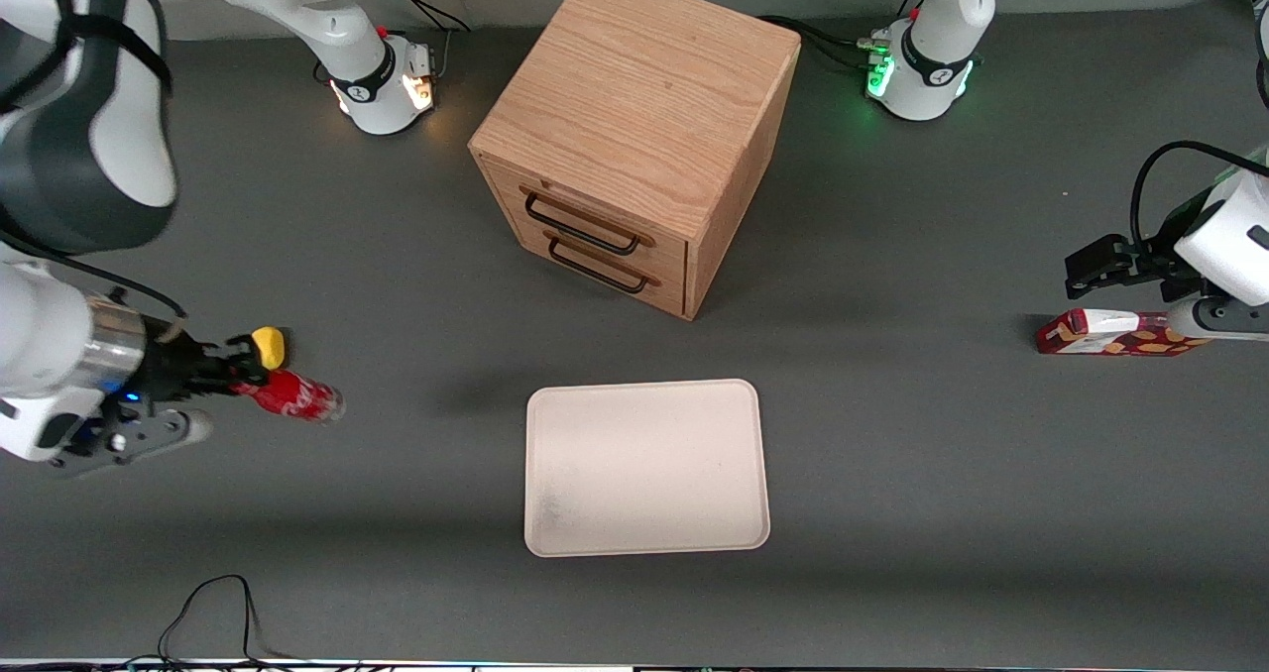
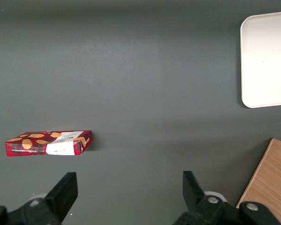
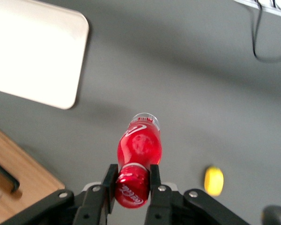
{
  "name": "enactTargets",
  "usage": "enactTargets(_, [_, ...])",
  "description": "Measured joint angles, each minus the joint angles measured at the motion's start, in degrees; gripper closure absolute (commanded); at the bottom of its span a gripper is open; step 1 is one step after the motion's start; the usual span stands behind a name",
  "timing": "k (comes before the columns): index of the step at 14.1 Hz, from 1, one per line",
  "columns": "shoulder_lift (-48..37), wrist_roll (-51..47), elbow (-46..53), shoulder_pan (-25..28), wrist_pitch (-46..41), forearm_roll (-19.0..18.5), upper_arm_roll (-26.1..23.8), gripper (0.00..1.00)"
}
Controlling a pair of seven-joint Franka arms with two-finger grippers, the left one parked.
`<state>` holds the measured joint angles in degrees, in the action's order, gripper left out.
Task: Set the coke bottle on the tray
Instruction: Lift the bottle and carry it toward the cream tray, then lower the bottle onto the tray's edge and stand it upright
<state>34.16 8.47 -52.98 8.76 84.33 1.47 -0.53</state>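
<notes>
My right gripper (image 1: 241, 383) is shut on the red cap of the coke bottle (image 1: 295, 395) and holds it up off the table at the working arm's end. The bottle's clear base points toward the tray. In the right wrist view the fingers (image 3: 110, 183) clamp the cap of the bottle (image 3: 139, 147) from both sides. The cream tray (image 1: 646, 467) lies flat near the middle of the table, nearer the front camera than the drawer box; nothing is on it. A corner of the tray also shows in the right wrist view (image 3: 35, 58) and in the left wrist view (image 2: 267, 58).
A wooden two-drawer box (image 1: 634, 137) stands in mid-table. A small yellow object (image 1: 269, 346) lies on the table beside the gripper, also in the right wrist view (image 3: 213, 180). A red-and-white snack carton (image 1: 1115, 333) lies toward the parked arm's end. A black cable (image 1: 213, 608) loops at the front edge.
</notes>
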Motion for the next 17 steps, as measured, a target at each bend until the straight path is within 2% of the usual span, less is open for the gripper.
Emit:
enactTargets(2, [2.2,0.0,0.4,3.6,4.5,-1.6,-0.1,1.0])
enactTargets(5, [5.3,0.0,0.6,7.1,11.4,-2.0,-0.2,1.0])
enactTargets(11, [11.3,0.0,0.8,8.0,22.7,-2.0,-5.4,1.0])
enactTargets(17, [15.2,0.0,1.2,12.1,27.2,-2.2,-5.9,1.0])
